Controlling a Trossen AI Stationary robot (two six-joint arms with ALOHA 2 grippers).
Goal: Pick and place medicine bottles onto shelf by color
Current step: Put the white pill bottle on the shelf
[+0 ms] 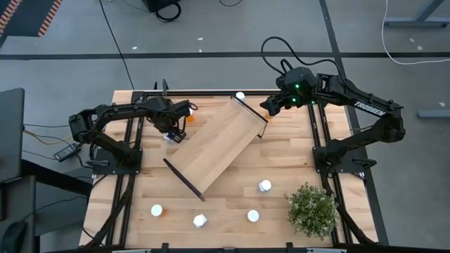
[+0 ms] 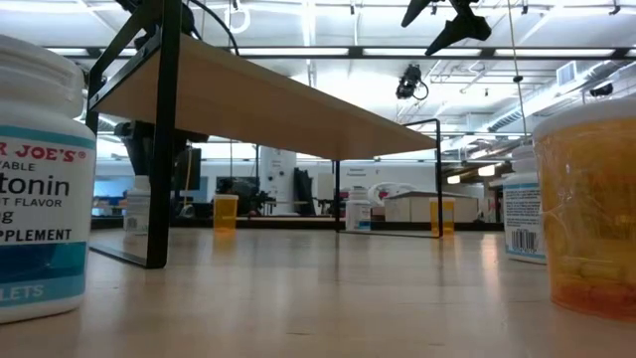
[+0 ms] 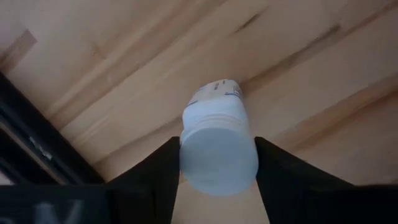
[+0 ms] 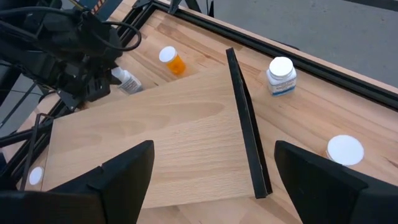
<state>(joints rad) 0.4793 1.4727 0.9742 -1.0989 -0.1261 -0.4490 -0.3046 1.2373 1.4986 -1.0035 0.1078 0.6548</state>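
High view first: the left gripper (image 1: 171,131) sits near the table's (image 1: 281,211) far left corner, just off the shelf's (image 1: 214,144) left long edge. Its fingers (image 3: 152,174) are set narrowly apart on either side of a white bottle (image 3: 219,149), touching its cap sides in the left wrist view; the bottle stands on the tabletop. Close by it toward the far edge is an orange bottle (image 1: 181,118).

The shelf, a long light-wood board with dark end panels, lies diagonally across the table's middle, one end toward the near edge, the other toward the far edge. A white-capped bottle (image 1: 240,96) stands at the far edge just beyond the shelf's far end.

The right gripper (image 1: 271,107) hangs above the shelf's far end, its fingers (image 4: 124,171) spread wide and holding nothing; another capped bottle (image 4: 345,150) stands below it beside the end panel.

Along the near edge stand four more bottles (image 1: 156,210), (image 1: 200,221), (image 1: 253,216), (image 1: 265,186), well apart from the shelf. A small potted plant (image 1: 311,209) occupies the near right corner.
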